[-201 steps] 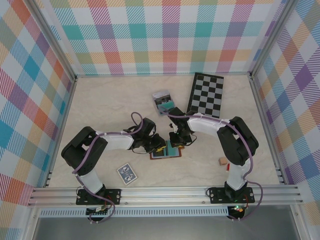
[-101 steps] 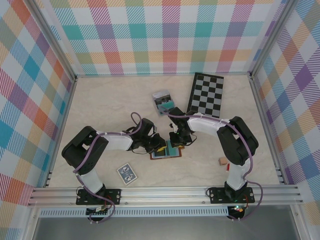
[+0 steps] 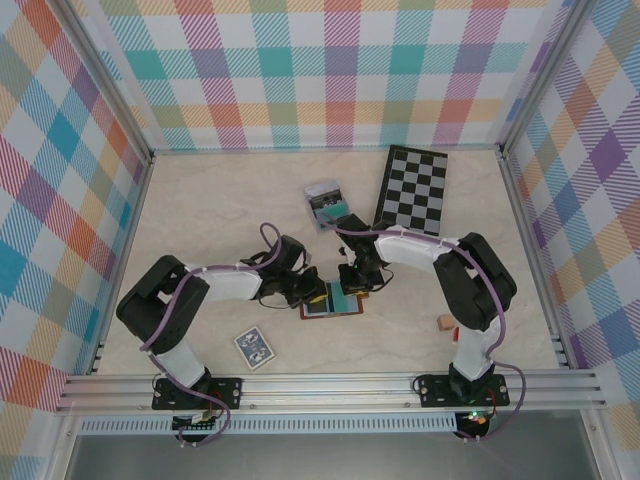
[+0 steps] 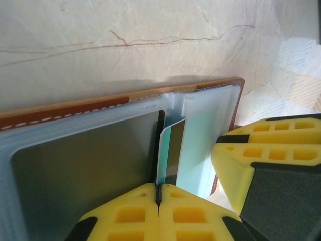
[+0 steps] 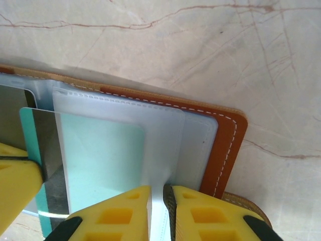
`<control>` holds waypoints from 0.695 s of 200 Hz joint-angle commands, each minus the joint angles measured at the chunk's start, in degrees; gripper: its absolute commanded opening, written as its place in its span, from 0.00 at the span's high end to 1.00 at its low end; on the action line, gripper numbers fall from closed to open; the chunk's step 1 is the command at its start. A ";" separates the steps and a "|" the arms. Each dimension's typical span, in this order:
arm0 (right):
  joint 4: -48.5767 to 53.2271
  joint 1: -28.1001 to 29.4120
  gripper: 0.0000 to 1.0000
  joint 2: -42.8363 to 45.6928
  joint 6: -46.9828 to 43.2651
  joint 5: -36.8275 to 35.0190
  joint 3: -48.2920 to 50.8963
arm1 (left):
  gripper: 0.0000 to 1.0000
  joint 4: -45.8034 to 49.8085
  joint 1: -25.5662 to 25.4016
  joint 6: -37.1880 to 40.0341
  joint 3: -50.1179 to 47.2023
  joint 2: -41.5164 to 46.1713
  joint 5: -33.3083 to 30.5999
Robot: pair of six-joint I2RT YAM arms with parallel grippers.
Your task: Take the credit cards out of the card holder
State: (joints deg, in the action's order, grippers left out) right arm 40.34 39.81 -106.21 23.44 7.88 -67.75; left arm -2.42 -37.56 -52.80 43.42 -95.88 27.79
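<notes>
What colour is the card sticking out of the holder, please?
The card is teal; right wrist view.

A small brown leather card holder (image 5: 229, 145) with white stitching is laid open and flat on the tabletop, its clear blue-grey pockets turned upward, between the two sets of jaws. A clear pocket sleeve on one half is between the parted right jaws. A teal credit card (image 5: 31, 131) with a dark stripe is seen sticking partway out of that pocket, its exposed edge clamped in the left jaws. A dark grey card (image 4: 80, 170) is lodged in the neighbouring pocket, just beside the left jaws.
</notes>
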 commanded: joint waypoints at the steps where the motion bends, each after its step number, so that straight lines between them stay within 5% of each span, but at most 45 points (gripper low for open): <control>1: 2.21 0.05 0.81 -0.69 -0.30 0.08 -1.40 | 1.00 8.85 0.76 4.10 2.25 2.25 -2.42; 87: 2.16 -0.35 0.79 5.62 0.20 -0.90 -1.60 | 1.00 28.27 4.03 12.92 7.83 13.14 -7.73; 139: 0.12 -1.13 0.59 13.36 1.08 0.53 -1.13 | 1.00 29.92 6.33 14.63 10.05 19.80 -6.92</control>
State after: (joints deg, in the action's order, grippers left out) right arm 41.36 39.35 -96.92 23.62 7.14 -68.47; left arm 24.64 -32.16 -40.10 52.12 -78.63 20.47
